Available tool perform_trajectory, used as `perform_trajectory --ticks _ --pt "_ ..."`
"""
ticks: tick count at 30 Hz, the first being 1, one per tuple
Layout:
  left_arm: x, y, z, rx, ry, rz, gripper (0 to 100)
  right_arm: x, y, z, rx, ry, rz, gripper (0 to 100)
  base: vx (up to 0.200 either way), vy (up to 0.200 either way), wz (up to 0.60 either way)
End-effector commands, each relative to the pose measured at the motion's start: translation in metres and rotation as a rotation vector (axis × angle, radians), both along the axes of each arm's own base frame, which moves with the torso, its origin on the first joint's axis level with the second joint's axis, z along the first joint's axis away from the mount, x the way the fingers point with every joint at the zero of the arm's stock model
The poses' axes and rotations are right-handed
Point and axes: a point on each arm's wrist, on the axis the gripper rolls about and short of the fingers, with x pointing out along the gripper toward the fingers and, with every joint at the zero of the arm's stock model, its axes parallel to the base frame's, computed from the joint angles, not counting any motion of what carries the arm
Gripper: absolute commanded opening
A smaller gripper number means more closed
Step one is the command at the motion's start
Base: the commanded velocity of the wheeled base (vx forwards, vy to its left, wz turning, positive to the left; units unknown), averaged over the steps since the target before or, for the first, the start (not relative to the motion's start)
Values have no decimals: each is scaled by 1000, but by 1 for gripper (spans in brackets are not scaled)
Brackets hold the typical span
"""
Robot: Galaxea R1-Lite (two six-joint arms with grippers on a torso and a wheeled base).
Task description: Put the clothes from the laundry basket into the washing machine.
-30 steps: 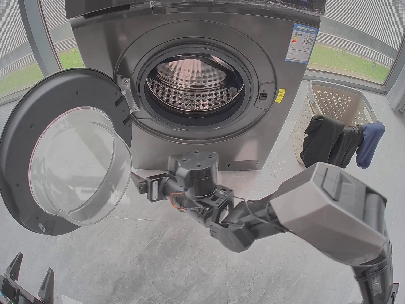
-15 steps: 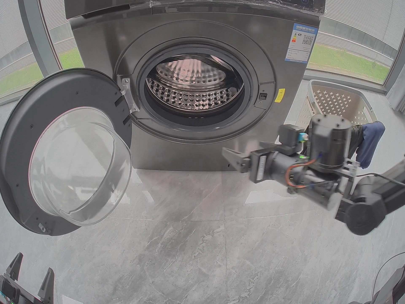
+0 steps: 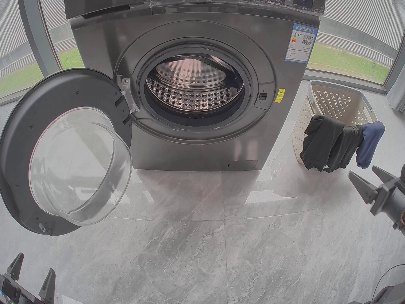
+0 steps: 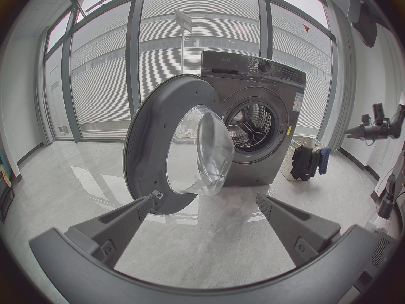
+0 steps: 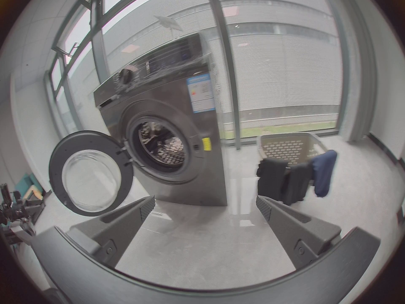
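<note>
**Right arm drawing back, no garment yet in hand.** The washing machine (image 3: 194, 85) stands at 12 o'clock in the head view. Its door (image 3: 63, 148) is swung wide toward 9 o'clock, and no cloth is seen in the drum (image 3: 192, 85). The laundry basket (image 3: 337, 100) sits on the floor just beside the machine at about 2 o'clock. Dark clothes (image 3: 329, 144) are draped over its near rim, and a blue garment (image 3: 370, 142) hangs beside them toward 3 o'clock. The right gripper (image 3: 370, 181) hangs at about 4 o'clock, jaws spread wide with nothing between them. The dark clothes lie toward 11 o'clock from its fingertips, near but not touching. The left gripper (image 3: 30, 273) sits at 7 o'clock, jaws likewise parted and empty, well apart from the basket. By this layout the task is judged barely begun. The next move calls for bringing the right jaws over the draped dark cloth and closing on a thick fold. The garment must then be lifted clear of the rim before swinging toward the drum mouth. Trailing cloth may snag on the basket.
</note>
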Motion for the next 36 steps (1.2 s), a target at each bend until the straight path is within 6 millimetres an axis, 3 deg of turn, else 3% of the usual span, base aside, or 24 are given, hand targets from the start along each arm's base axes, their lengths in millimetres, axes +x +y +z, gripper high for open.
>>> perform_trajectory --ticks 1,7,12,23,27,36 --pt "2 0 -3 -1 31 -7 100 -100 -42 -53 -17 -115 -214 100 0 0 0" --pt "2 0 -3 -1 28 -2 100 -132 -42 -81 -50 -110 -227 100 0 0 0" --pt "2 0 -3 -1 21 4 100 -143 -40 -98 -51 -81 -221 100 0 0 0" --pt "-1 0 -4 -2 -11 15 100 -144 -41 -110 -95 32 -267 100 0 0 0" --pt "-1 0 -4 0 -11 15 100 -148 -41 -111 -136 -43 -186 100 0 0 0" --pt "-1 0 -5 -7 -9 18 100 -148 -42 -111 -82 -25 -240 100 0 0 0"
